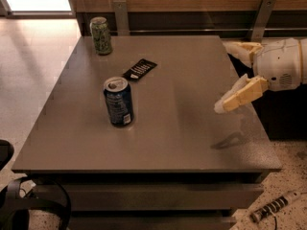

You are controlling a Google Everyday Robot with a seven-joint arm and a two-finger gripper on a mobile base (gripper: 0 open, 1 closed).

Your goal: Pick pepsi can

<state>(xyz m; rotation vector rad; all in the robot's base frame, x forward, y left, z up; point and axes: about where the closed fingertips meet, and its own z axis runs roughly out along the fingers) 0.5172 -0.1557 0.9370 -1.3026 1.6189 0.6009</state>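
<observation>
A: Where is the pepsi can point(118, 101)?
B: Upright on the table point(192, 143), left of centre, with a black packet point(139, 69) just behind it and a green can point(101, 35) at the far left corner.
A: And the gripper point(233, 75)?
B: Above the table's right edge, well apart from the pepsi can. Its fingers are spread wide and hold nothing.

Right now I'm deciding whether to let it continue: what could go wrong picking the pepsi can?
The tool hangs open over the right side of the table, far from the upright pepsi can; coming in sideways, it could knock the can over. A flat black packet lies just behind the can and might get snagged. The green can at the far corner could be mistaken for it.
</observation>
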